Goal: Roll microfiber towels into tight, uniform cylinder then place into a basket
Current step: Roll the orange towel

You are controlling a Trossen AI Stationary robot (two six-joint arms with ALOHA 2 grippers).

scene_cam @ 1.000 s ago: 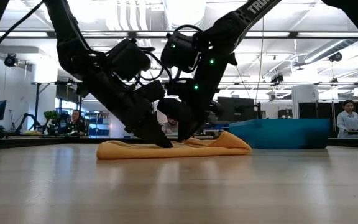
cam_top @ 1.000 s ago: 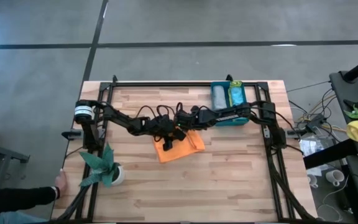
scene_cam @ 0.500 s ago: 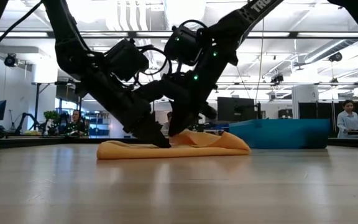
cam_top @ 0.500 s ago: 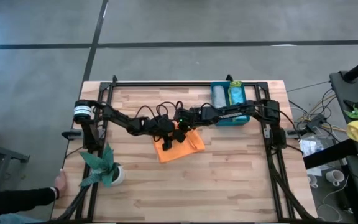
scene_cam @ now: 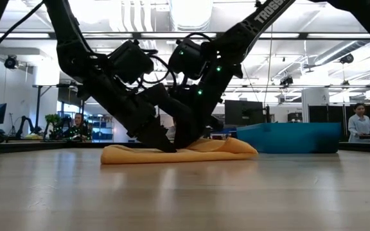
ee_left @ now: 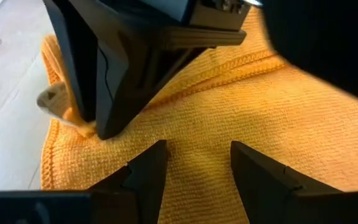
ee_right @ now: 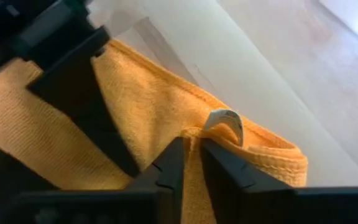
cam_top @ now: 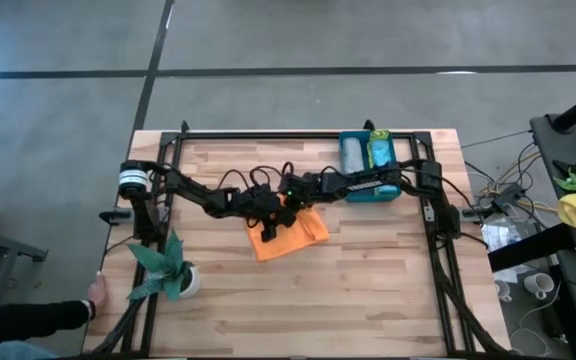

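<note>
A plant [cam_top: 168, 268] in a white pot is standing at the near left corner of the worktop [cam_top: 368, 290], beside a person's hand [cam_top: 96, 290] at the edge.

Mid-worktop, the orange towel [cam_top: 288, 236] is lying partly folded, and both arms are meeting over its far edge. The left tool [ee_left: 194, 163] is hovering just over the cloth with its fingers spread and nothing between them. The right tool [ee_right: 191, 163] is pinching a raised fold at the towel's hem, right by a small pale label [ee_right: 225, 121], its fingers pressed nearly together on the cloth. In the low view the towel [scene_cam: 178, 153] is lying as a low heap, with both tools touching down on its middle.

Farther back on the right, the basket [cam_top: 370, 192] is sitting by the far edge, holding a grey roll [cam_top: 352, 155] and a green roll [cam_top: 381, 153] side by side.
</note>
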